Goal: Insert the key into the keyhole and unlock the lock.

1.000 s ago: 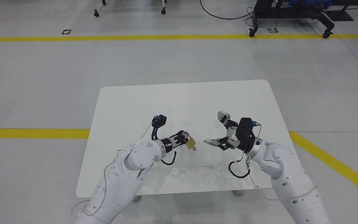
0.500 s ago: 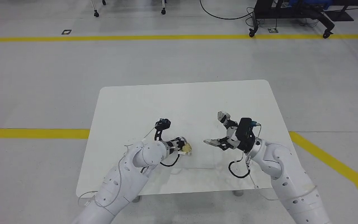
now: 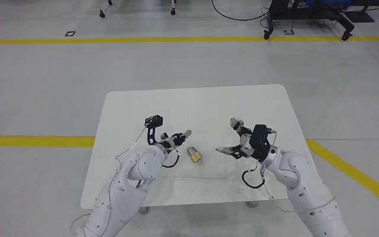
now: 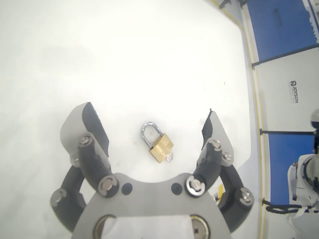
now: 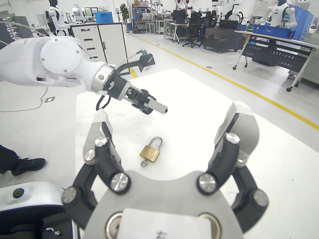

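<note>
Lock [image 3: 195, 155]: lies flat on worktop [image 3: 148, 106], lower centre of top view, between left gripper [image 3: 181, 137] and right gripper [image 3: 228, 137]. Runs diagonally, shackle [image 4: 148, 124] upper-left, key [image 4: 169, 157] lower-right toward right gripper, seemingly already seated in its base. Gape wide and empty on either side, touching nothing.

Both limbs, the glossy white-shelled left arm [image 3: 141, 167] and right arm [image 3: 291, 170], carry silver wrist collars and black looped cables. The left claw [image 4: 149, 112] and right claw [image 5: 169, 113] show silver-grey base plates, black linkages, slotted round screws, grey fingers [image 4: 71, 123] and black ribbed pads [image 4: 94, 123]. Right fingertips [image 5: 238, 108] are wrapped white.
</note>
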`<state>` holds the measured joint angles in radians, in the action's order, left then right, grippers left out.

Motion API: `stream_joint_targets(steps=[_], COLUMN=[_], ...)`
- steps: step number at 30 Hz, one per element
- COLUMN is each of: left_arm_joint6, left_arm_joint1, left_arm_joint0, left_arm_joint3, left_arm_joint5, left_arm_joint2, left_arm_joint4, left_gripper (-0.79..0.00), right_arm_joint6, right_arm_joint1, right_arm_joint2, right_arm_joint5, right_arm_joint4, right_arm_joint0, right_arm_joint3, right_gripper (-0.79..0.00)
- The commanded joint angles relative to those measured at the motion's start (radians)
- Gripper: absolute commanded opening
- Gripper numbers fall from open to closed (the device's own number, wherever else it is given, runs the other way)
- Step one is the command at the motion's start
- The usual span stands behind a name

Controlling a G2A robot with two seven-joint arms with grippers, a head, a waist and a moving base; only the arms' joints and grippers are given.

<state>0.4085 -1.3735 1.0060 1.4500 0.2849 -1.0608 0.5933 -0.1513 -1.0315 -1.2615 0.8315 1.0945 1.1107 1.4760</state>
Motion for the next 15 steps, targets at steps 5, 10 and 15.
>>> stream_joint_targets(steps=[5,10,15], left_arm_joint6=[-0.314,-0.456,-0.548], left_arm_joint1=[0.018,0.023,0.024], left_arm_joint0=[0.133,0.174,0.143], left_arm_joint3=[0.097,0.110,0.033], left_arm_joint5=[0.106,0.114,0.138], left_arm_joint2=[-0.118,-0.191,-0.250], left_arm_joint4=[0.164,0.197,0.239], left_gripper=[0.000,0.000,0.000], right_arm_joint6=[-0.085,-0.141,-0.172], right_arm_joint1=[-0.007,-0.009,-0.007], right_arm_joint2=[-0.041,-0.114,-0.181], right_arm_joint5=[-0.200,-0.319,-0.428], right_arm_joint4=[-0.004,-0.069,-0.072], right_arm_joint0=[0.038,0.036,0.073], right_arm_joint3=[0.008,-0.078,-0.042], right_gripper=[0.000,0.000,0.000])
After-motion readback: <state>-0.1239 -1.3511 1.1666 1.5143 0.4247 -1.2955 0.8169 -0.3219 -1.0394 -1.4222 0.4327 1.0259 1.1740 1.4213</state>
